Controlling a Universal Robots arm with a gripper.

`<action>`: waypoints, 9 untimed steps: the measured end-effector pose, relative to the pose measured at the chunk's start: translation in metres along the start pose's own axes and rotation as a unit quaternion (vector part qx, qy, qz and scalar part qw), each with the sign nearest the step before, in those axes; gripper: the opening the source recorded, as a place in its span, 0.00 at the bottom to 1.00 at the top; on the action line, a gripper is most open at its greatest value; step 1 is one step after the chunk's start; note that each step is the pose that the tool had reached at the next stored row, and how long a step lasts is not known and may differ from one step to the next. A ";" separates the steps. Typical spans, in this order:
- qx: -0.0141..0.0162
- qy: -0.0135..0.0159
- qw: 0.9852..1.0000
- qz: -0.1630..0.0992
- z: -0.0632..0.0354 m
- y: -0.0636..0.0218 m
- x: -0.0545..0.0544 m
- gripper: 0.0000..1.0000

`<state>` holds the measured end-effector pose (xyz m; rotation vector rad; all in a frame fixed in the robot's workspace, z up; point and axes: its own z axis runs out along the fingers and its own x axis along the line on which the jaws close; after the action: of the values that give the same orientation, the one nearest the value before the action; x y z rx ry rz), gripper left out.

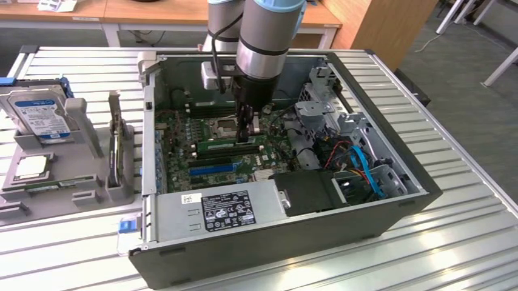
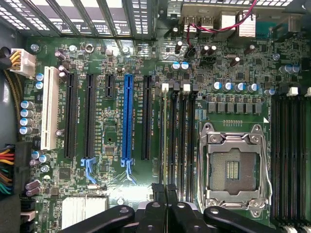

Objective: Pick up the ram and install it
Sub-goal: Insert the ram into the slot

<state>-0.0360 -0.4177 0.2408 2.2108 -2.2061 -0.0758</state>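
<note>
At the exterior view's left, the grey tray (image 1: 81, 200) holds a thin green stick that I take for another ram stick, not the one I am installing. It lies flat in a groove on the tray's near side, just nearer than the square processor (image 1: 31, 167) and well nearer than the hard drive (image 1: 40, 115). Its long axis runs roughly left to right across that view. Moving right, the side wall of the open computer case (image 1: 150, 151) stands between it and me. My gripper (image 1: 247, 140) (image 2: 165, 187) hangs inside the case, low over the motherboard (image 2: 112, 97) by the middle memory slots (image 2: 180, 141), clenched on the top edge of the ram, a thin green stick. So the ram is in my gripper's fingers, inside the case, its length about parallel to those slots.
</note>
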 end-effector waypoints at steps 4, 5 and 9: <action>0.000 0.000 1.000 0.000 0.0030 -0.0001 0.000 0.11; 0.000 0.000 1.000 0.000 0.0038 -0.0002 0.000 0.11; 0.000 0.000 1.000 0.000 0.0041 -0.0002 0.000 0.11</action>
<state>-0.0360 -0.4177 0.2368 2.2104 -2.2058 -0.0755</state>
